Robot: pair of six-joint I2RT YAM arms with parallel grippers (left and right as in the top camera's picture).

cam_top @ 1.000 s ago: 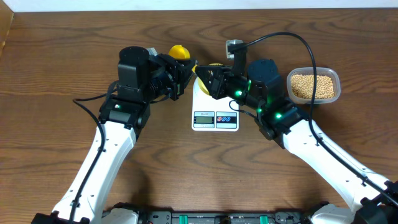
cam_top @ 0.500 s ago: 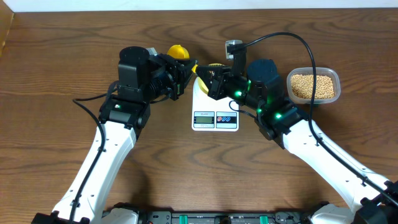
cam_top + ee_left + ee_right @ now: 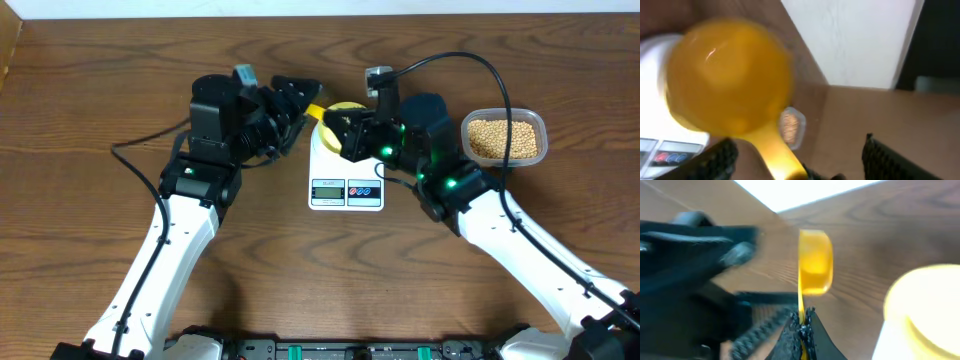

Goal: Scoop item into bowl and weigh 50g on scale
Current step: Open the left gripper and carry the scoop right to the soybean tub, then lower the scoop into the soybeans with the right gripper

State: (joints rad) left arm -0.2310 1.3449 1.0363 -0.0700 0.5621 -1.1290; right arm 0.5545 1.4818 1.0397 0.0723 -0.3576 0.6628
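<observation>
Wooden table [image 3: 80, 200]: right gripper [image 3: 802, 319] clamps the yellow scoop [image 3: 815, 262] handle at the scale's [image 3: 346, 170] eleven o'clock; left gripper [image 3: 799, 152] gapes wide

matt grained wood of the table [image 3: 90, 100]; smooth white plastic of the scale [image 3: 325, 162]; glossy yellow plastic of the scoop [image 3: 727, 75]; clear plastic tub [image 3: 543, 130].

A dark brown wooden table [image 3: 80, 220] with clear grain is seen across the whole overhead view. A plain white wall [image 3: 300, 8] is met at its far edge and is shown brightly lit in both wrist views. A black rail [image 3: 320, 351] is seen along the near edge. The wood is evenly lit.
</observation>
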